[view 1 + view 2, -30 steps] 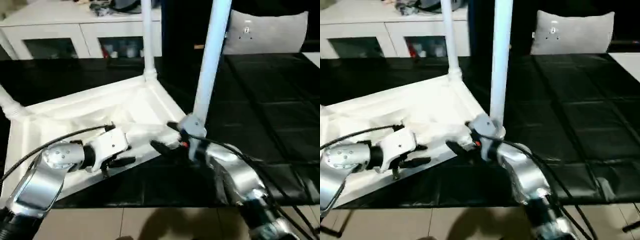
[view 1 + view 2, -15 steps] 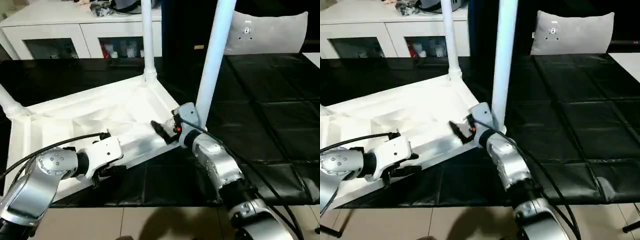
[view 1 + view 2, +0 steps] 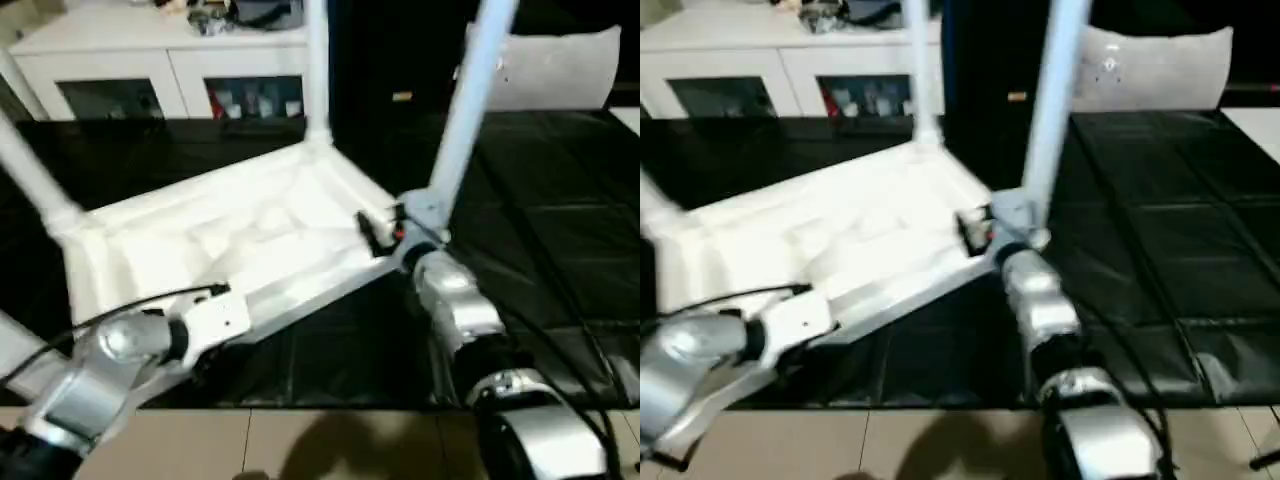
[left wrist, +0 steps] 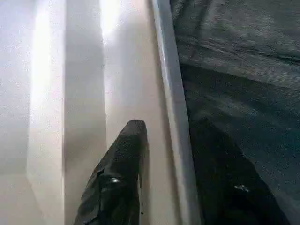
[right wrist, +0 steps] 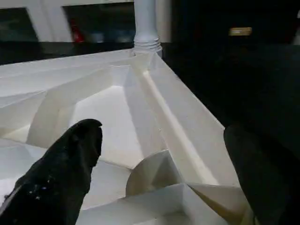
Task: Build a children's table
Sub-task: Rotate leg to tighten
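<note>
The children's table lies upside down on the black work surface, its white ribbed top [image 3: 250,230] facing up. One leg [image 3: 318,70] stands in the far corner, another leg [image 3: 465,120] in the near right corner, and a third leg [image 3: 30,165] at the left. My left gripper [image 4: 171,126] sits astride the top's near rim [image 4: 164,70], one finger [image 4: 122,178] inside and the other outside, partly open around it. My right gripper [image 3: 385,232] is wide open at the near right corner, beside the leg's base, with its fingers [image 5: 65,173] apart over the corner's ribs and holding nothing.
A white cabinet with glass doors [image 3: 140,80] stands behind the work surface. A grey cushion [image 3: 560,65] lies at the back right. The black work surface [image 3: 540,230] stretches to the right, and pale floor tiles [image 3: 300,445] run along its near edge.
The camera has shifted. My right gripper has moved level, staying by the near right leg's base. My left gripper has come down a little at the near rim.
</note>
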Motion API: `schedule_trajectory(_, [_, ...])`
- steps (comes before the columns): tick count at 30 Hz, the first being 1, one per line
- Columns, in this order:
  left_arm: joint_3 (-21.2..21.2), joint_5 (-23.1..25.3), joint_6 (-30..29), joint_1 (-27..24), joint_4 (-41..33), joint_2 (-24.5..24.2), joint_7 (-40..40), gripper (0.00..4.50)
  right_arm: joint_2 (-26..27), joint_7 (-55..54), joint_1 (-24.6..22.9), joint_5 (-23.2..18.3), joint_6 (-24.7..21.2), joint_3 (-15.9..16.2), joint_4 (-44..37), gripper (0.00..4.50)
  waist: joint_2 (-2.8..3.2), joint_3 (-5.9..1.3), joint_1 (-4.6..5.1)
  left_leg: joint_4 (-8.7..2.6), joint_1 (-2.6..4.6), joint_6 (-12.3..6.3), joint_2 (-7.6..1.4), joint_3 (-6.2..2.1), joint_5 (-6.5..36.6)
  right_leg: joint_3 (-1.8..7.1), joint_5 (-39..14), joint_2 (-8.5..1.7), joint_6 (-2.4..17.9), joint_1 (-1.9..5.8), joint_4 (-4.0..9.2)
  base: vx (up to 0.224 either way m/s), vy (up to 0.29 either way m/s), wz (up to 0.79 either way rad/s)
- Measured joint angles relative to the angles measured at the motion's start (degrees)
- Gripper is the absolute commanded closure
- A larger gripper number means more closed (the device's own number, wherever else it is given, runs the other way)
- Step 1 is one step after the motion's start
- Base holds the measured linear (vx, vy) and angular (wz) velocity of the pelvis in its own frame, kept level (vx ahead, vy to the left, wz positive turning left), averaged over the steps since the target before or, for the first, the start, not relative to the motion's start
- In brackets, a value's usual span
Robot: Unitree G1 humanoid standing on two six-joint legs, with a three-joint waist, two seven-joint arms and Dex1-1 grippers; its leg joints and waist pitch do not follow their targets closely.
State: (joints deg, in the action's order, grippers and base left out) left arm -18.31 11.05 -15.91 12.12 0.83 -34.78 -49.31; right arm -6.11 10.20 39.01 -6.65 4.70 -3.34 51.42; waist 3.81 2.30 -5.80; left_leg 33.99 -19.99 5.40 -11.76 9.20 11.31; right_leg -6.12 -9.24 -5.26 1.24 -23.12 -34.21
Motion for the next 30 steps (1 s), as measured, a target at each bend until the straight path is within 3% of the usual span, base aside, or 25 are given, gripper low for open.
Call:
schedule_trajectory(5, [-2.19, 2.19, 6.36, 4.01, 7.37, 3.07, 4.37, 2.85, -2.63, -0.66, 1.20, -0.01, 0.96, -1.69, 2.81, 0.00, 0.00, 0.00, -0.26, 0.00, -0.06, -0.01, 0.02, 0.33, 0.00, 0.35, -0.17, 0.00, -0.28, 0.02, 0.00, 0.000, 0.000, 0.00])
schedule_trajectory(13, [-2.18, 4.13, 16.74, 8.73, 21.40, 9.23, 16.64, 2.85, -6.22, -6.79, 0.58, 0.04, 4.22, -4.89, 2.82, 0.00, -0.14, 0.00, -0.62, 0.01, -0.20, -0.38, 0.00, 0.49, -0.45, 0.49, -0.24, -0.01, -0.40, 0.00, -0.08, 0.000, 0.000, 0.00])
schedule_trajectory(22, [-1.52, 4.01, 19.60, 7.23, 20.69, 11.63, 18.46, 2.85, -6.81, -8.33, -4.32, 0.29, 5.96, -5.19, -2.22, 0.00, -0.15, -0.05, -0.72, -0.02, -0.45, -0.53, 0.04, 0.51, -0.33, 0.53, -0.30, -0.06, -0.49, -0.07, 0.06, 0.000, 0.000, 0.00])
schedule_trajectory(25, [0.11, 1.16, 21.02, 4.66, 19.28, 13.58, 19.58, 2.85, -6.67, -8.70, -6.53, 0.11, 6.00, -5.40, -3.82, 0.00, -0.19, -0.02, -0.56, -0.02, -0.56, -0.59, 0.06, 0.52, -0.30, 0.53, -0.30, -0.09, -0.51, -0.13, 0.14, 0.000, 0.000, 0.00])
schedule_trajectory(26, [1.12, -0.31, 21.15, 3.28, 18.14, 14.27, 19.68, 2.48, -6.29, -8.01, -7.71, -0.27, 6.08, -5.61, -4.89, 0.00, -0.27, 0.03, -0.35, -0.02, -0.63, -0.60, 0.04, 0.52, -0.29, 0.53, -0.31, -0.08, -0.51, -0.21, 0.12, 0.000, 0.000, 0.00])
schedule_trajectory(30, [4.80, -5.32, 20.78, 0.67, 13.36, 15.68, 20.28, 2.22, -5.28, -2.91, -11.24, -2.25, 6.11, -5.62, -7.90, 0.00, -0.39, 0.11, 0.49, -0.02, -1.21, -0.58, -0.04, 0.52, -0.34, 0.51, -0.26, 0.00, -0.44, -0.90, -0.10, 0.000, 0.000, 0.00])
